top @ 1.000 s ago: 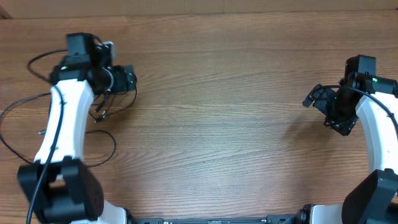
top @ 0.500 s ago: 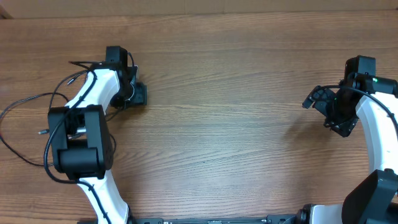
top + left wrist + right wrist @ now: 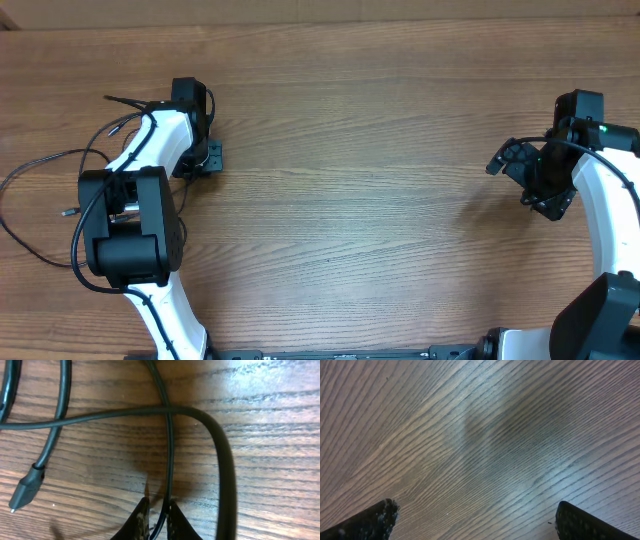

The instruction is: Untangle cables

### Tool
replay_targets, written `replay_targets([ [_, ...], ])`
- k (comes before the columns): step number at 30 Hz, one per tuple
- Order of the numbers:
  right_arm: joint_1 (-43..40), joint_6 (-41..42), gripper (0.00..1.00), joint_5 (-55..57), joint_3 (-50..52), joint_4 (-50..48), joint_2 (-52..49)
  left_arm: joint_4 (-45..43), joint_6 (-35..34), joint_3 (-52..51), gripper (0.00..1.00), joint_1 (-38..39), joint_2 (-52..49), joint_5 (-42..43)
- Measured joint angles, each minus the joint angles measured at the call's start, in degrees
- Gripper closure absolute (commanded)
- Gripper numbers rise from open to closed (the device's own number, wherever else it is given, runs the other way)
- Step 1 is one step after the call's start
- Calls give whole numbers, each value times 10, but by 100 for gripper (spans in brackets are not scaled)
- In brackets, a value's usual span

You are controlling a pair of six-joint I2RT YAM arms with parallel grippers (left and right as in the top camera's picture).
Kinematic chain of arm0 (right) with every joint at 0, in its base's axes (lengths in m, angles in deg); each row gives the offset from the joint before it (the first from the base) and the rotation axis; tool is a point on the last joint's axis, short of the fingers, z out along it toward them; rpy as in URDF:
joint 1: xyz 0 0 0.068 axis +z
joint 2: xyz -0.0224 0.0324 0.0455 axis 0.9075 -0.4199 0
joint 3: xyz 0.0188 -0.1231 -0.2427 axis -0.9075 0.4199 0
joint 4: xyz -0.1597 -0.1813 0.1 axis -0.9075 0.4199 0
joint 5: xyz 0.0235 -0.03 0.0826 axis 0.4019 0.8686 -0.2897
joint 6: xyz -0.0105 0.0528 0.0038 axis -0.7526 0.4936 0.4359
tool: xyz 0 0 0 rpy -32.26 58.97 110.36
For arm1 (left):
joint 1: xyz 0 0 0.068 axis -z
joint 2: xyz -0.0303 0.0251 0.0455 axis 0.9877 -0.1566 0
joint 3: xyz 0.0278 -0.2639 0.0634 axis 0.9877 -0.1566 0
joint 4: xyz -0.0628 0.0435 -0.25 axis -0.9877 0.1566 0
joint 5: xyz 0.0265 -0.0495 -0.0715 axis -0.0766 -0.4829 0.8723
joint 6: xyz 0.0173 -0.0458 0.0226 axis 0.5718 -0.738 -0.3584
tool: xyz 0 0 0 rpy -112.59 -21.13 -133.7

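overhead: the cables (image 3: 40, 160) lie looped at the left of the table (image 3: 350, 200), beside the left gripper (image 3: 205, 158); the right gripper (image 3: 528, 172) hangs well apart.
left wrist: the jaws pinch a thin cord (image 3: 169, 450) that crosses a thicker loop (image 3: 222, 455). pulling could cinch that crossing.
right wrist: fingers (image 3: 375, 520) are spread wide over bare wood.

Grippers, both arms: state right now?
Left gripper: shut on a thin black cable.
Right gripper: open, holding nothing.
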Motion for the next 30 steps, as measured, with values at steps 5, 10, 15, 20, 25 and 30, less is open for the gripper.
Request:
replay_targets([
  [5, 0, 0, 0, 0, 0, 1, 0, 18, -5, 2, 96, -1, -1, -8],
  [10, 0, 0, 0, 0, 0, 1, 0, 77, -21, 55, 96, -12, 0, -58],
  [15, 0, 0, 0, 0, 0, 3, 0, 122, -26, 143, 96, -38, 18, -112],
  [20, 0, 0, 0, 0, 0, 4, 0, 128, -30, 194, 96, -71, 51, -150],
  [25, 0, 0, 0, 0, 0, 4, 0, 135, -30, 196, 96, -114, 60, -163],
  [30, 0, 0, 0, 0, 0, 4, 0, 147, -43, 196, 96, -149, 60, -167],
])
